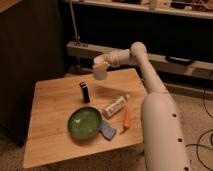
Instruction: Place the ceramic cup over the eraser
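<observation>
The ceramic cup [100, 67] is small, white and tapered. It is held in the air above the far part of the wooden table [50, 135], a little right of and beyond the eraser. My gripper [105, 63] is shut on the cup at the end of the white arm that reaches in from the right. The eraser [85, 92] is a small black upright block standing on the table, below and left of the cup.
A green plate [84, 122] lies in front of the eraser. A blue-grey pad [107, 131] lies beside the plate. A white printed tube [115, 106] and an orange carrot-like object [126, 120] lie to the right. A dark cabinet [30, 65] stands left.
</observation>
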`<action>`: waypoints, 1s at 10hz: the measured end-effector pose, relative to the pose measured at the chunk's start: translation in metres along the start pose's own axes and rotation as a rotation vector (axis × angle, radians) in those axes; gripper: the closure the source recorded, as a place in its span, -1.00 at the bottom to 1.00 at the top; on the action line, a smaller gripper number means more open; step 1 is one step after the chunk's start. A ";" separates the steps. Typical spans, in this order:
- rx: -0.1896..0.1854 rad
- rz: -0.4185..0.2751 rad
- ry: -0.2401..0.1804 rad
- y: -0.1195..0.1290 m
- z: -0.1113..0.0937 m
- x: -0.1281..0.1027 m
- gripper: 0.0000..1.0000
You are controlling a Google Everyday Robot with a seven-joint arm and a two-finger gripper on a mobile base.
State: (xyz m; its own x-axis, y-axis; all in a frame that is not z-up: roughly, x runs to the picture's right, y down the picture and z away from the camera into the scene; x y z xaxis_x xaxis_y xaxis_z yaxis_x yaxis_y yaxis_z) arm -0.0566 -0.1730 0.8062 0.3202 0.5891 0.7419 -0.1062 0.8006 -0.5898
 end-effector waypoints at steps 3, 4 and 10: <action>-0.082 -0.034 -0.097 0.054 0.007 -0.068 1.00; -0.099 -0.038 -0.111 0.062 0.010 -0.074 1.00; -0.190 -0.049 -0.119 0.100 0.054 -0.041 1.00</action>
State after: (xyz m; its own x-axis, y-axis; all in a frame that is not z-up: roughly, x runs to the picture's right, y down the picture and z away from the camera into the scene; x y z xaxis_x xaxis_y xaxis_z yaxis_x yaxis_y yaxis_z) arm -0.1314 -0.1111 0.7343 0.2064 0.5676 0.7970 0.0896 0.8001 -0.5931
